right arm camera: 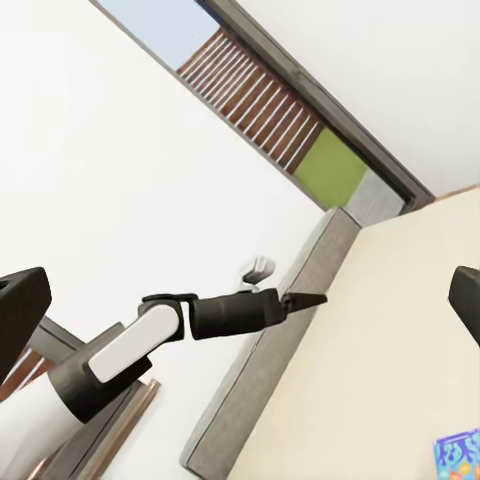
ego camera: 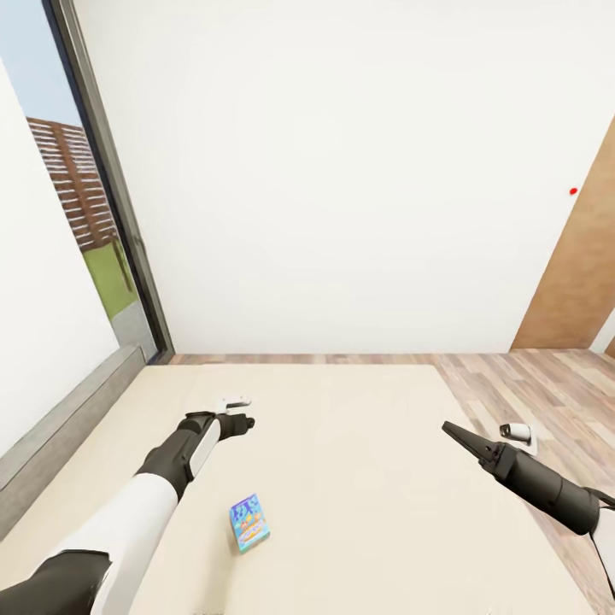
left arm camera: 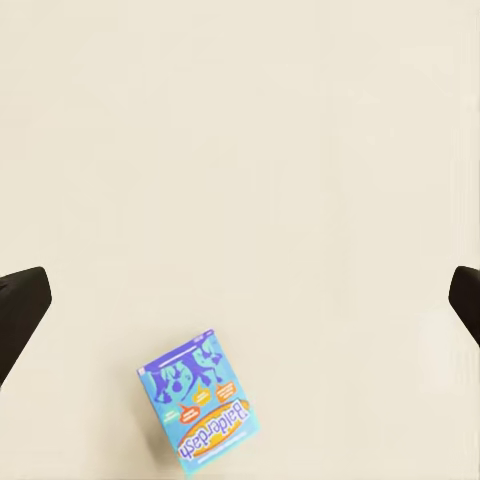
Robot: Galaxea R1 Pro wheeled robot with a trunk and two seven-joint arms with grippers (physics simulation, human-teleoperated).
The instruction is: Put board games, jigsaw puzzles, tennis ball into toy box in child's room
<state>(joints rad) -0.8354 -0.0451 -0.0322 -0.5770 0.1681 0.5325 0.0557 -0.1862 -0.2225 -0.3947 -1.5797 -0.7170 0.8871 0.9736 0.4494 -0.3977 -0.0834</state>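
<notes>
Board game [ego camera: 249, 523] on bed [ego camera: 367, 478]

My left gripper [ego camera: 247, 422] points away from the head camera, so its jaws' spread is unreadable there. In my right wrist view the picture's edge cuts the board game [right arm camera: 460, 456] to one corner. The bed [ego camera: 359, 478] runs out past the lower border.

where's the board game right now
In the head view the board game lies flat on the beige bed, low and left of centre, just off the left arm's forearm and nearer the robot than the left gripper. It lies apart from both grippers.
</notes>
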